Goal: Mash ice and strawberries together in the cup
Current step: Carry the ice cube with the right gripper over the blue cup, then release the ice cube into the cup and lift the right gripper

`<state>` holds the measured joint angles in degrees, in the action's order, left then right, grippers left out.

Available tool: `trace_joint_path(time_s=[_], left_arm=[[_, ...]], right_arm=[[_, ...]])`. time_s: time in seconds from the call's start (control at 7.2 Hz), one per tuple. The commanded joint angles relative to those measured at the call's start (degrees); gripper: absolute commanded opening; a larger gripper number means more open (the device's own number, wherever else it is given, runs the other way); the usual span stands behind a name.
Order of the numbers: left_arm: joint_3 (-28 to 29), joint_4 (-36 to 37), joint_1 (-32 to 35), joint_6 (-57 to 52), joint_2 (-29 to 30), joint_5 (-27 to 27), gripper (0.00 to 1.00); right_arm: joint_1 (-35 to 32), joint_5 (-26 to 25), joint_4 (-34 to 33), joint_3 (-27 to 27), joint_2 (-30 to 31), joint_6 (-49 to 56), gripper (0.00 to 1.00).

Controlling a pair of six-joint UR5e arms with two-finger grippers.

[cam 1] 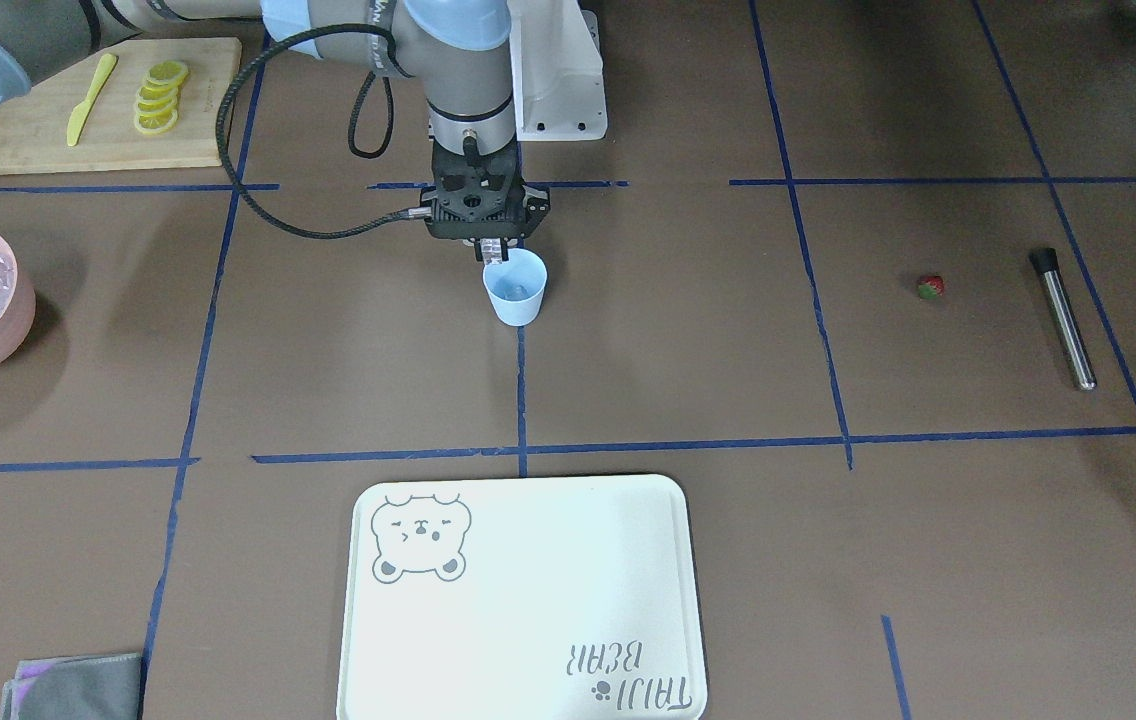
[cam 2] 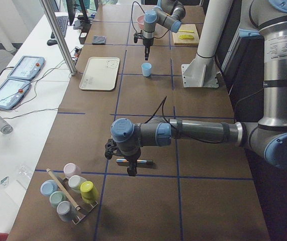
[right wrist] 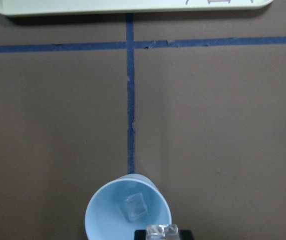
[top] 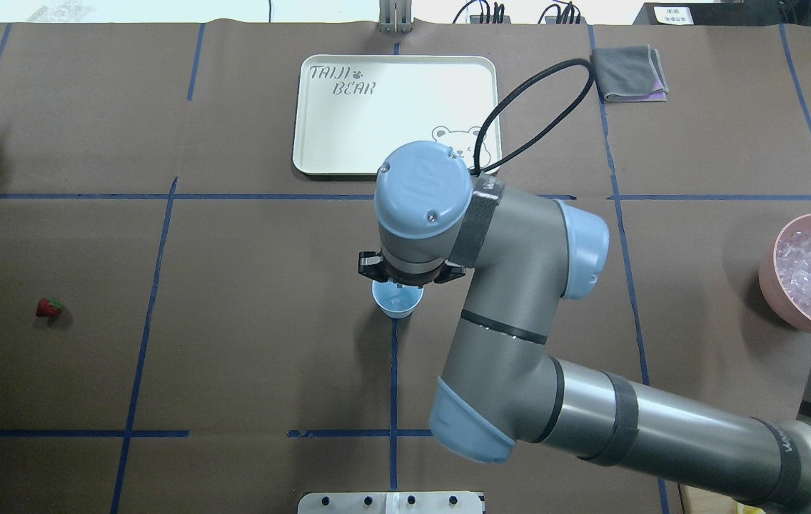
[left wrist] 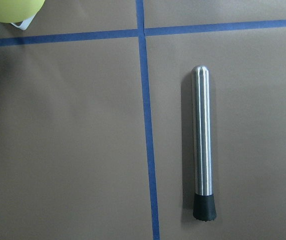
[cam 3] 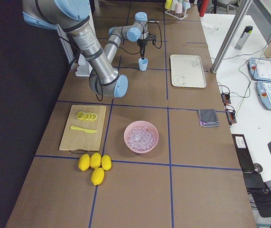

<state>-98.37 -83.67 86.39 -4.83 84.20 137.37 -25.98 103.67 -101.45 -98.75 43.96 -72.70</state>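
Currently right claw (cam 1: pixel 495 250) pinches an ice cube (right wrist: pixel 161 231) over the cup (cam 1: pixel 516 292), second cube (right wrist: pixel 134 206) inside; left claw (cam 2: pixel 131 170): empty, cannot tell whether open or closed.

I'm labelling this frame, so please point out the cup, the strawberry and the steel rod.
cup (cam 1: pixel 518 308): front-facing view, outer wall below the rim.
strawberry (cam 1: pixel 931 288): front-facing view, red body.
steel rod (left wrist: pixel 201 140): left wrist view, middle of the shaft.
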Motion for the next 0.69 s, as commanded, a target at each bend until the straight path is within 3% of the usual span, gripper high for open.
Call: trace_joint_path(time_s=[0.0, 0.14, 0.28, 0.42, 0.56], left_arm=[[0.1, 0.0, -0.1, 0.0, 0.0, 0.0, 1.0], [0.1, 0.0, 0.0, 0.0, 0.0, 0.0, 1.0], [0.1, 0.0, -0.1, 0.0, 0.1, 0.0, 1.0], [0.0, 0.0, 0.0, 0.0, 0.1, 0.0, 1.0], [0.0, 0.0, 0.0, 0.0, 0.0, 0.0, 1.0]], right_arm=[[1.9, -0.8, 0.2, 1.4, -0.4, -0.4, 0.17], [1.9, -0.8, 0.8, 2.0, -0.4, -0.4, 0.24], [1.9, -0.8, 0.9, 2.1, -0.3, -0.4, 0.47], [1.9, -1.5, 0.9, 2.1, -0.3, -0.4, 0.98], [1.8, -1.5, 0.9, 2.2, -0.3, -0.3, 0.98]])
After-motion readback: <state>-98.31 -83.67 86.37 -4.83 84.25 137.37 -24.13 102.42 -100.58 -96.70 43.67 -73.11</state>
